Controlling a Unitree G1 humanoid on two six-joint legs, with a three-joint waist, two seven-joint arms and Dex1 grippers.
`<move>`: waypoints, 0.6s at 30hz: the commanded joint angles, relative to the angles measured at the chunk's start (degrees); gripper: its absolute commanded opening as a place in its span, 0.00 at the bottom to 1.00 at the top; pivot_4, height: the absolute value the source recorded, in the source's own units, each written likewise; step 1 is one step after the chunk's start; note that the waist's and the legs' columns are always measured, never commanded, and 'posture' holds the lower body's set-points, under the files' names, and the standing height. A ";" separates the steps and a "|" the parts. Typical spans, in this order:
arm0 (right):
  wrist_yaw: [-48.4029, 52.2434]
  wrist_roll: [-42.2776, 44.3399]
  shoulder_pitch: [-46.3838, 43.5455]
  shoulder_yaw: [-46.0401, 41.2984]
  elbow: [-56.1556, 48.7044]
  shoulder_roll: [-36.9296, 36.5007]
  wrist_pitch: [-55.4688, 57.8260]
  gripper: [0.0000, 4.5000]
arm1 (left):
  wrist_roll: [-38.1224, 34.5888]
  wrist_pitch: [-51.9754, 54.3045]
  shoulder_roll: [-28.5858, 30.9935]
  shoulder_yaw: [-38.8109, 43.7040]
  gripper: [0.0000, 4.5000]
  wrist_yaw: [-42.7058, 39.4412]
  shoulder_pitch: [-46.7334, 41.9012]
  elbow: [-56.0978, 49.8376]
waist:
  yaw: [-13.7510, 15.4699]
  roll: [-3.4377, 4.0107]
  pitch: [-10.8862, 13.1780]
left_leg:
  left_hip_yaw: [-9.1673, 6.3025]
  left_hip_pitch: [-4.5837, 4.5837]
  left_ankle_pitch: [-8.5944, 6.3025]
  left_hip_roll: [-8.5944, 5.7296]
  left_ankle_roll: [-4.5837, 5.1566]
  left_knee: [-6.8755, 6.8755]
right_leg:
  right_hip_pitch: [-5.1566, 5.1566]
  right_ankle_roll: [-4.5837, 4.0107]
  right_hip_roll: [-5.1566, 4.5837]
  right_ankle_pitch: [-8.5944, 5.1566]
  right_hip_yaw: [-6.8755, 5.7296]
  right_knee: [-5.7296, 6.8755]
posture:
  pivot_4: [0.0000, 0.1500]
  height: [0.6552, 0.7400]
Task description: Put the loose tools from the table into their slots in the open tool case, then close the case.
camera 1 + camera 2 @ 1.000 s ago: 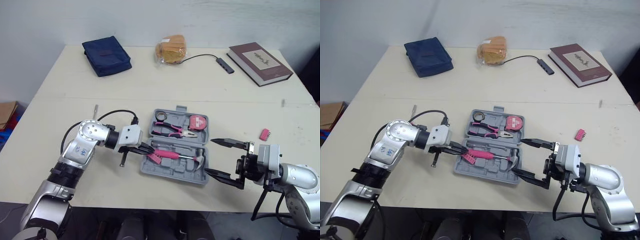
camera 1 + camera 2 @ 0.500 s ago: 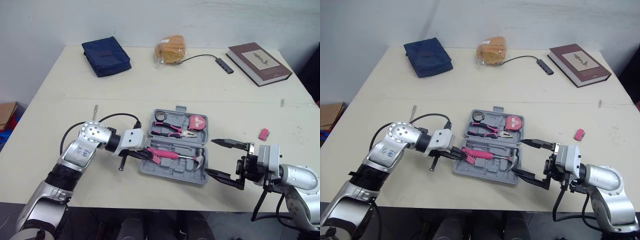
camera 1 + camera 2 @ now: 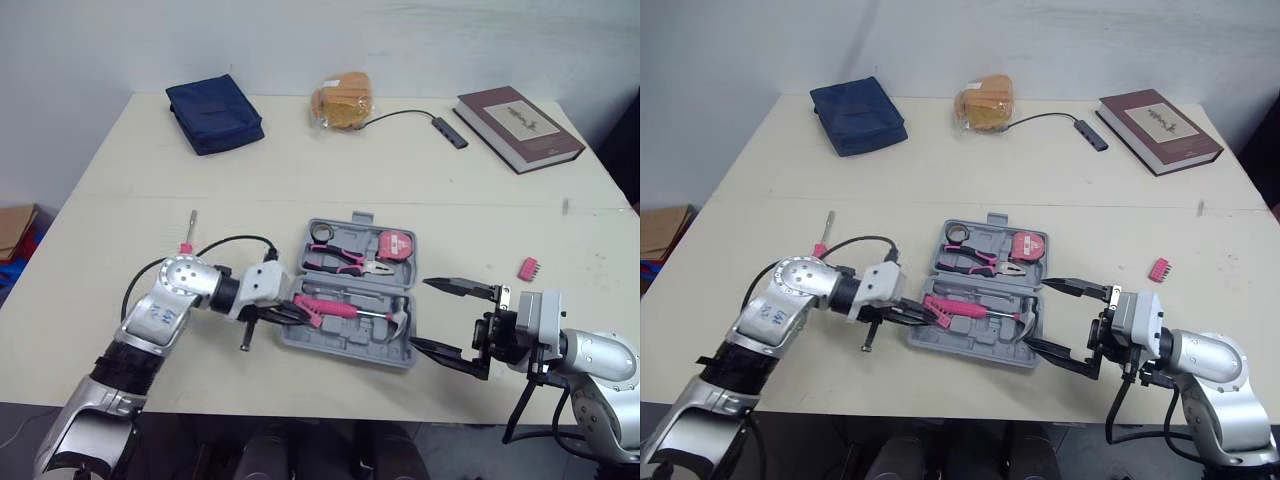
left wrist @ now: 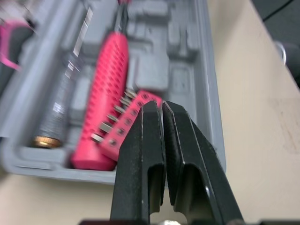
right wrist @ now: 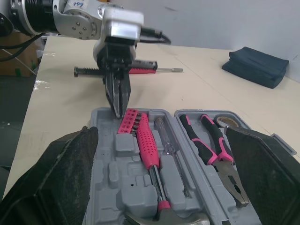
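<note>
Pink bit holder (image 4: 123, 124) partly behind jaws, pliers handle (image 4: 10, 40) blurred, cut off

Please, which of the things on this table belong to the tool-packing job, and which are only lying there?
Job: tool case; bit rack in it, at the left gripper; hammer; pliers; tape measure; loose screwdriver; small pink bit holder on the table.

Lying about: blue pouch; bagged bread; book; cabled adapter.

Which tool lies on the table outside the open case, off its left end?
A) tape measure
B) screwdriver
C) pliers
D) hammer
B: the screwdriver lies on the table under the left arm, while the hammer, pliers and tape measure sit inside the tool case.
</note>
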 commanded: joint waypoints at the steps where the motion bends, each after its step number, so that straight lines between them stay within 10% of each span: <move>1: -0.03 0.39 0.05 -1.74 -0.17 0.26 -1.40 1.00 | -1.60 -3.69 -0.29 2.97 0.02 -0.26 -2.48 1.73 | 0.02 0.00 0.00 | 0.00 -0.01 0.00 0.00 0.00 0.00 | 0.00 0.00 0.00 0.00 -0.01 0.00 | 1.00 1.00; 18: -0.24 -0.08 0.24 -1.34 0.18 0.67 -2.34 1.00 | 8.00 -9.77 -2.61 -2.98 0.02 2.16 -5.33 11.38 | 0.04 0.00 0.00 | -0.03 -0.09 0.01 -0.03 0.02 0.01 | 0.00 0.04 0.05 0.02 -0.10 0.05 | 1.00 1.00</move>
